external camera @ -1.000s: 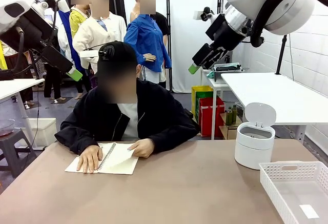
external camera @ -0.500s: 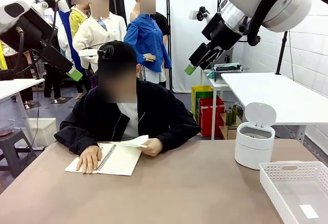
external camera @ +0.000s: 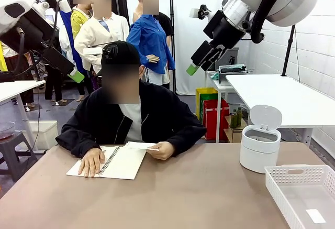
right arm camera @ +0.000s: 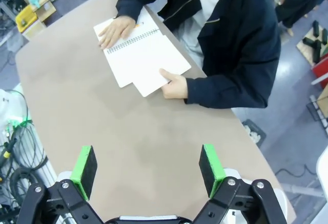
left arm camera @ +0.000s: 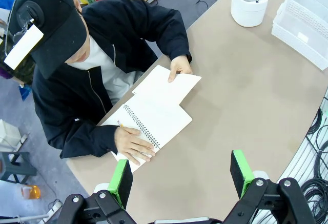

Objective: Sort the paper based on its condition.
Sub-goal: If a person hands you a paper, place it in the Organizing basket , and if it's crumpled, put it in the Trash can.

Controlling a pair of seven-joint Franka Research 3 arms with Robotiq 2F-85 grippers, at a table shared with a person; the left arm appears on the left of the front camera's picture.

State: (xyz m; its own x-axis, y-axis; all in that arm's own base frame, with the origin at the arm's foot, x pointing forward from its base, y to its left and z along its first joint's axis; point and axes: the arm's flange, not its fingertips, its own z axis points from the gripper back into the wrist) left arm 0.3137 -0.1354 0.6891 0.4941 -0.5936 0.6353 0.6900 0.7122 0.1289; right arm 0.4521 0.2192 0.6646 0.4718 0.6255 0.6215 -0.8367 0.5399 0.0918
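Observation:
A loose flat sheet of paper (external camera: pixel 140 145) is held by the person's hand (external camera: pixel 165 151) at the right edge of an open spiral notebook (external camera: pixel 112 163). The person's other hand presses on the notebook's left page. The left wrist view shows the sheet (left arm camera: pixel 166 86) overlapping the notebook (left arm camera: pixel 154 124); in the right wrist view the sheet (right arm camera: pixel 151 83) pokes out below the notebook (right arm camera: pixel 136 52). My left gripper (external camera: pixel 75 73) hangs high at the left, open and empty (left arm camera: pixel 181 158). My right gripper (external camera: pixel 194 67) is raised high at the right, also open and empty (right arm camera: pixel 147 149).
A round white bin (external camera: pixel 260 145) with its lid up stands at the table's right side. A white perforated tray (external camera: pixel 303 192) lies at the near right corner. Both are seen in the left wrist view, bin (left arm camera: pixel 249 4) and tray (left arm camera: pixel 302 32). The brown tabletop (external camera: pixel 188 197) stretches out in front.
The person has pulled the sheet off the notebook and lowered it toward the right. My right arm has swung a little to the left and upward. The left arm has stayed still.

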